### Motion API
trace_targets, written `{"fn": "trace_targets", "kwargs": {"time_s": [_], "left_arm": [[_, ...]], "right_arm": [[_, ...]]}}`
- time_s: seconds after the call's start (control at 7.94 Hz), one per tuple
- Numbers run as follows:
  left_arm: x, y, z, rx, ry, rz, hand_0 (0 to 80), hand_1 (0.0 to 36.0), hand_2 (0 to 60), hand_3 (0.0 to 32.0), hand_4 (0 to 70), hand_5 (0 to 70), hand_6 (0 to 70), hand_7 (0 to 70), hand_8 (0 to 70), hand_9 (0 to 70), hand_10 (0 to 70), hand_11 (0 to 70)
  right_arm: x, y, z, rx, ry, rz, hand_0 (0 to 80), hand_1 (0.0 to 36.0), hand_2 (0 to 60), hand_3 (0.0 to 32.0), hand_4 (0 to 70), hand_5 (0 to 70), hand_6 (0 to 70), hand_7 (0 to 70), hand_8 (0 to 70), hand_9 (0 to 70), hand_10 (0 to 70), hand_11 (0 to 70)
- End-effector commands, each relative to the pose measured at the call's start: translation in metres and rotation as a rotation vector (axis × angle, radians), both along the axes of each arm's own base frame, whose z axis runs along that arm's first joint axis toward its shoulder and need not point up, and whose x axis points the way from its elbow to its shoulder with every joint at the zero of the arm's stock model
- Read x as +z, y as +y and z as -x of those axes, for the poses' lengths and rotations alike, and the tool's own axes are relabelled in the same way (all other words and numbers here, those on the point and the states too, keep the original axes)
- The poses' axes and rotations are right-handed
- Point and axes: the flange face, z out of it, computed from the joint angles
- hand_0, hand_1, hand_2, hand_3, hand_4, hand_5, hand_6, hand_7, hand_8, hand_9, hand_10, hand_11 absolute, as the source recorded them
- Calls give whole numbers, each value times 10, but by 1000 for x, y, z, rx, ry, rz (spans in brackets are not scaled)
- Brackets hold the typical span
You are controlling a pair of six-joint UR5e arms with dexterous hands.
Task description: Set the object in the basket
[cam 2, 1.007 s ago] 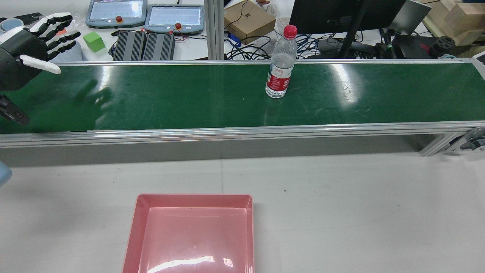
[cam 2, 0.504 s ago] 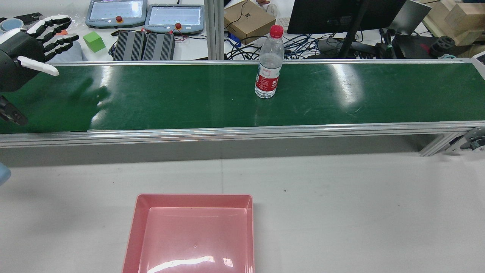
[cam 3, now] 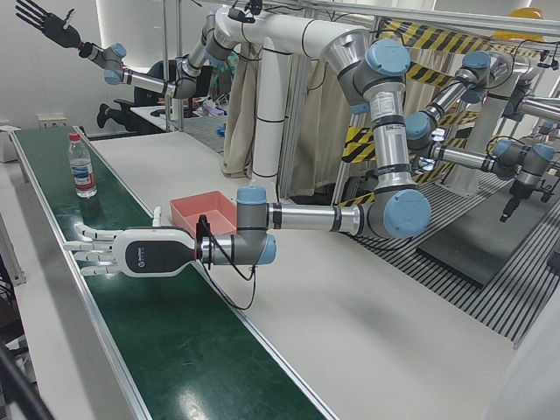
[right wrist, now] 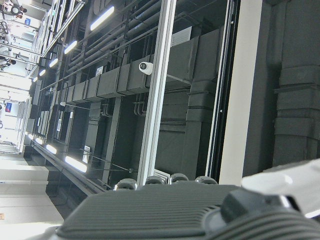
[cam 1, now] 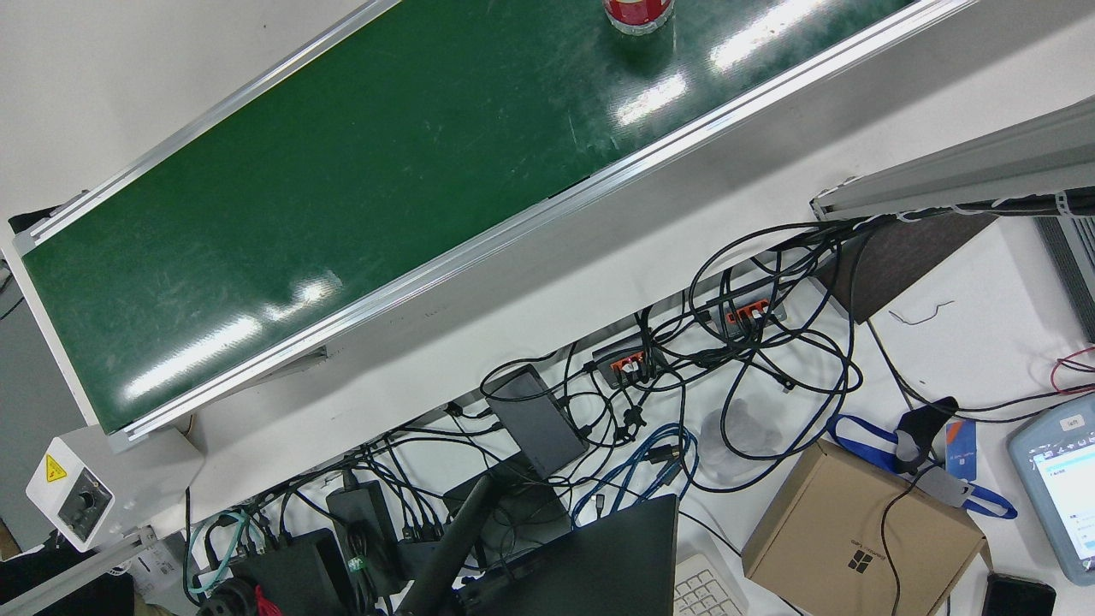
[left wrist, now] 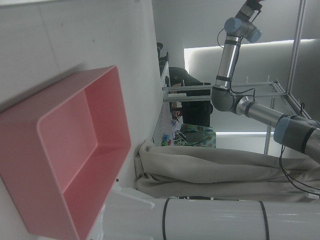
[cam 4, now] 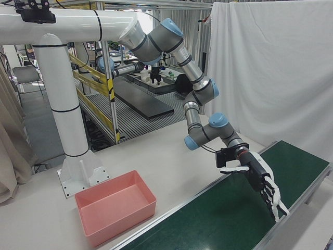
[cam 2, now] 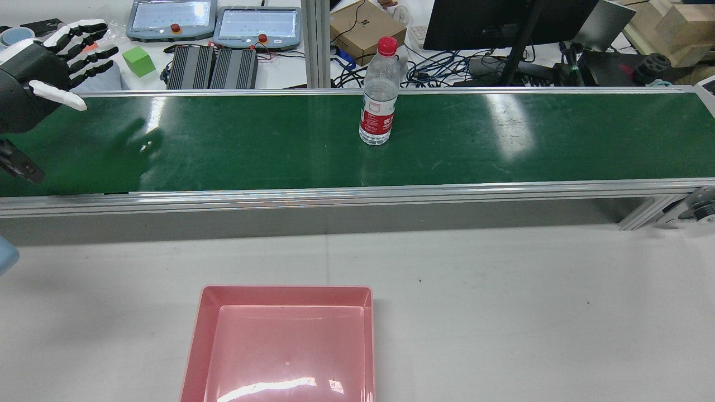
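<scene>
A clear water bottle (cam 2: pixel 379 97) with a red cap and red label stands upright on the green conveyor belt (cam 2: pixel 251 145). It also shows far along the belt in the left-front view, bottle (cam 3: pixel 83 166), and its base shows at the top edge of the front view, bottle (cam 1: pixel 637 13). My left hand (cam 2: pixel 44 67) hovers open over the belt's left end, fingers spread, well apart from the bottle; it shows too as left hand (cam 3: pixel 118 252) and left hand (cam 4: pixel 263 182). My right hand (cam 3: pixel 39 19) is raised high and open, holding nothing. The pink basket (cam 2: pixel 287 290) sits empty on the white table.
Aluminium rails edge the belt (cam 2: pixel 357 192). Behind the belt lie teach pendants (cam 2: pixel 257 25), a green cube (cam 2: pixel 138 60), a cardboard box (cam 2: pixel 366 28), a monitor and cables. The white pedestal (cam 4: pixel 65 120) stands behind the basket (cam 4: pixel 119 221).
The bottle has travelled left along the belt, toward my left hand. The left hand has barely shifted and stays open. The basket has not moved.
</scene>
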Motion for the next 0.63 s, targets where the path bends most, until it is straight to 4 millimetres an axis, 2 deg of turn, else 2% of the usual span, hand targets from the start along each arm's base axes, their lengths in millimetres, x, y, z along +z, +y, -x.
{"fn": "trace_targets", "kwargs": {"time_s": [0.0, 0.13, 0.25, 0.38, 0.5], "left_arm": [[-10, -2, -3, 2, -2, 5, 593, 104, 0, 92, 18, 261, 56, 23, 114, 113, 45, 84], [-19, -6, -4, -2, -5, 0, 603, 116, 0, 104, 12, 258, 55, 22, 110, 107, 45, 84], [-39, -12, -8, -3, -8, 1, 607, 117, 0, 116, 0, 252, 40, 15, 86, 91, 33, 69], [-55, -16, -18, 6, -6, -5, 609, 116, 0, 114, 0, 255, 42, 18, 92, 98, 39, 77], [-67, -14, -41, 15, 5, -5, 619, 119, 0, 112, 0, 257, 40, 20, 88, 90, 41, 81]], "right_arm": [[0, 0, 0, 0, 0, 0, 0, 0, 0, 0, 0, 0, 0, 0, 0, 0, 0, 0], [0, 0, 0, 0, 0, 0, 0, 0, 0, 0, 0, 0, 0, 0, 0, 0, 0, 0], [0, 0, 0, 0, 0, 0, 0, 0, 0, 0, 0, 0, 0, 0, 0, 0, 0, 0], [0, 0, 0, 0, 0, 0, 0, 0, 0, 0, 0, 0, 0, 0, 0, 0, 0, 0], [0, 0, 0, 0, 0, 0, 0, 0, 0, 0, 0, 0, 0, 0, 0, 0, 0, 0]]}}
